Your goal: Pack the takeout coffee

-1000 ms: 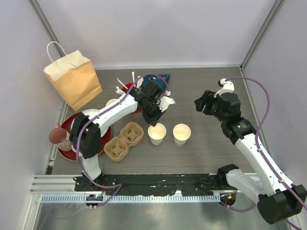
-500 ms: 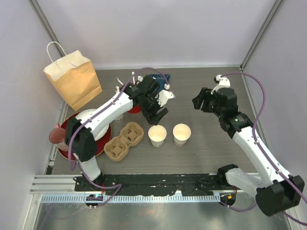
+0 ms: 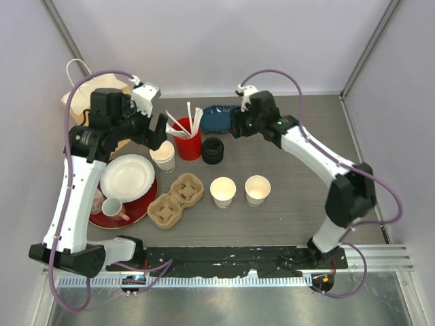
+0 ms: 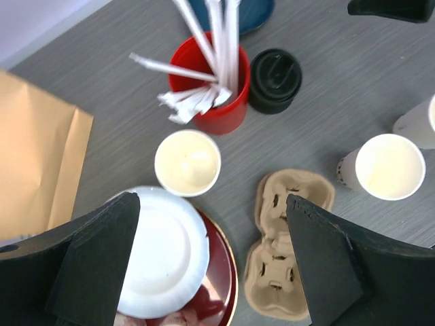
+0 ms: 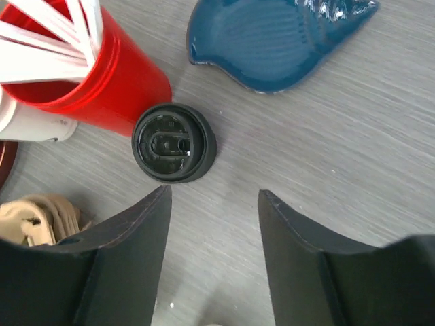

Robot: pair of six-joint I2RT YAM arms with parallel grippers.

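Observation:
Three cream paper takeout coffee cups stand with open tops: one (image 3: 163, 155) beside the red cup, two (image 3: 222, 191) (image 3: 257, 189) near the table's middle. A black sip lid (image 3: 213, 150) sits on the table right of the red cup. High above the white plate and the brown cup carrier (image 4: 285, 251), my left gripper (image 3: 156, 130) is open and holds nothing. My right gripper (image 3: 234, 128) is also open and empty. It hangs just behind the black lid (image 5: 173, 142), which lies ahead of its left fingertip.
A red cup of white sticks (image 3: 188, 141) stands behind the cups. A blue dish (image 3: 217, 117) lies at the back. A brown paper bag (image 3: 76, 102) stands at the far left. A white plate (image 3: 127, 175) and a mug (image 3: 112, 207) rest on a red tray (image 3: 139, 207).
My left gripper has opened and pulled up and back to the left, away from the middle cups. My right arm has swung left toward the black lid and blue dish.

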